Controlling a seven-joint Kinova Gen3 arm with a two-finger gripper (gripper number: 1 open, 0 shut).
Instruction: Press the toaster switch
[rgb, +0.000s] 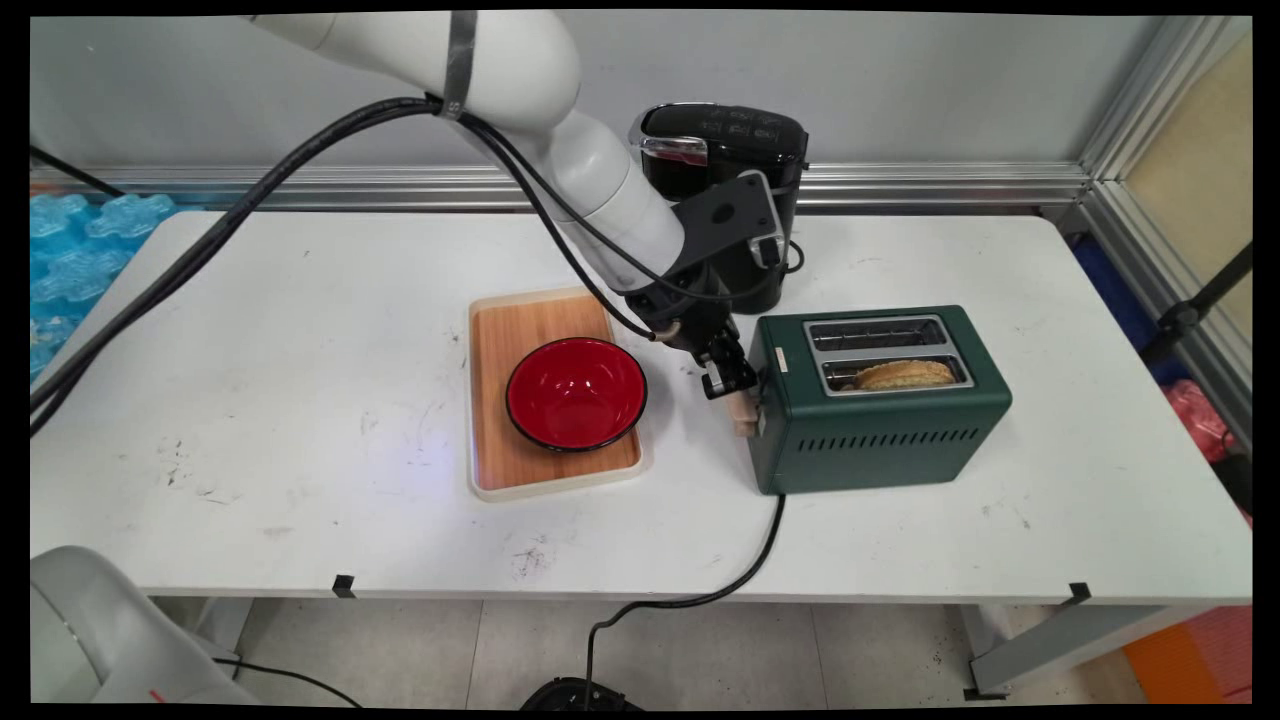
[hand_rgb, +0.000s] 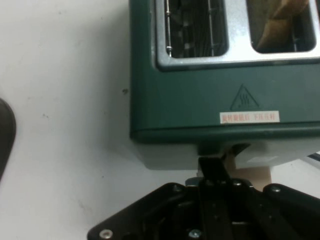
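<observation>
- White table (rgb: 300, 400), grey wall behind.
- gripper (rgb: 735, 395) pinched together, pressing on the toaster's lever (rgb: 744, 415).
- green toaster (rgb: 880, 420) right against it, toast (rgb: 903, 374) in one slot.
- red bowl (rgb: 575, 393) on wooden tray (rgb: 500, 340) nearby, opposite side.

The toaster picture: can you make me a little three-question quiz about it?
1. True or false: the toaster has bread in both slots.
2. What colour is the bowl on the tray?
3. The gripper is nearest to: A) the bowl B) the toaster's lever C) the coffee machine

Key: 1 false, only the near slot holds bread. 2 red. 3 B.
</observation>
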